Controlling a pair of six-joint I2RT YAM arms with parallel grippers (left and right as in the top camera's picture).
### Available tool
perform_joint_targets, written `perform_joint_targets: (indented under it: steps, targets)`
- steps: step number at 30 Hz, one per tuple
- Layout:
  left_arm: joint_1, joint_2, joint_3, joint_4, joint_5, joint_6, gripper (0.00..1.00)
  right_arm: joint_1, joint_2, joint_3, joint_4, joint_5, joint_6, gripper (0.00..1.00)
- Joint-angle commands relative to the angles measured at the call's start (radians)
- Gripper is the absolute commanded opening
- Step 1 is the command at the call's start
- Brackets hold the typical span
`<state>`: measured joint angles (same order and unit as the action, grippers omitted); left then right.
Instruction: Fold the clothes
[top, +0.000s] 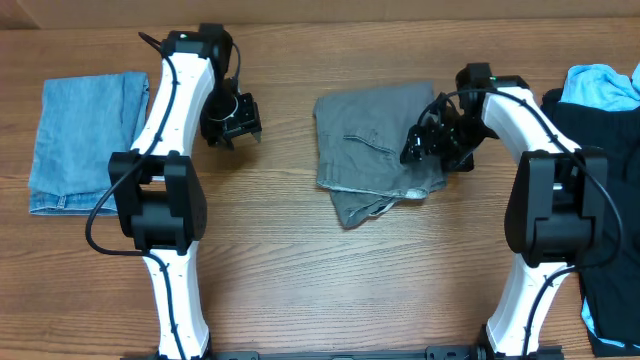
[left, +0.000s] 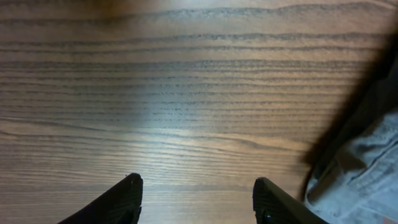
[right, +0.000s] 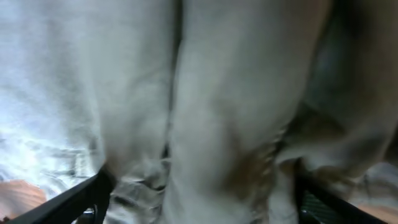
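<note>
1. Overhead, the brown wood-grain counter (top: 330, 290) carried everything, with an arm at each side and bare boards along the near edge.
2. A black garment (top: 610, 130) lay at the far right edge, partly behind the right arm. It was probably put there to wait, out of the working space.
3. The grey cotton shorts (top: 370, 140) lay right of centre between the arms, doubled over. Their upper edges were fairly square, but the lower edge was rumpled, with a flap sticking out. I judged the fold unfinished.
4. A folded blue denim garment (top: 80, 140) sat flat at the far left, well apart from the shorts, apparently parked out of the way.
5. The right claw (top: 428, 142) was down on the shorts' right edge. In the right wrist view its fingers (right: 81, 199) stood spread wide with bunched grey cloth between them, not pinched. That looked like a position for taking or letting go of that edge.
6. The left claw (top: 232, 128) hung over bare wood just left of the shorts, spread and empty, with only a corner of grey cloth at the edge of its wrist view.
</note>
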<state>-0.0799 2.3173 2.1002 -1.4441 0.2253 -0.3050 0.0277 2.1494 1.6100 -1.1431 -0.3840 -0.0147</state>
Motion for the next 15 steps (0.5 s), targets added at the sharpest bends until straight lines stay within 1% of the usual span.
perform_joint_targets:
  steps: [1, 3, 5, 8, 12, 14, 15]
  targets:
    - [0.025, -0.006, -0.003, -0.019, 0.053, 0.072, 0.61, -0.011, -0.104, 0.098, -0.039, 0.043, 0.045, 0.95]
    - [0.027, -0.006, -0.003, -0.026, 0.054, 0.082, 0.61, -0.012, -0.137, 0.099, -0.068, 0.05, 0.045, 0.95]
    - [0.027, -0.006, -0.003, -0.027, 0.053, 0.088, 0.61, -0.011, -0.158, 0.099, -0.104, 0.098, 0.045, 0.95]
    - [0.029, -0.006, -0.003, -0.022, 0.053, 0.089, 0.61, -0.003, -0.16, 0.098, -0.124, 0.139, 0.045, 0.94]
    - [0.029, -0.006, -0.003, -0.026, 0.054, 0.091, 0.61, 0.0, -0.159, 0.084, -0.124, 0.141, 0.045, 0.89]
    - [0.029, -0.006, -0.003, -0.028, 0.054, 0.093, 0.61, -0.001, -0.159, 0.068, -0.108, 0.157, 0.045, 0.88]
    - [0.029, -0.006, -0.003, -0.029, 0.054, 0.093, 0.61, -0.001, -0.159, 0.052, -0.091, 0.171, 0.045, 0.86]
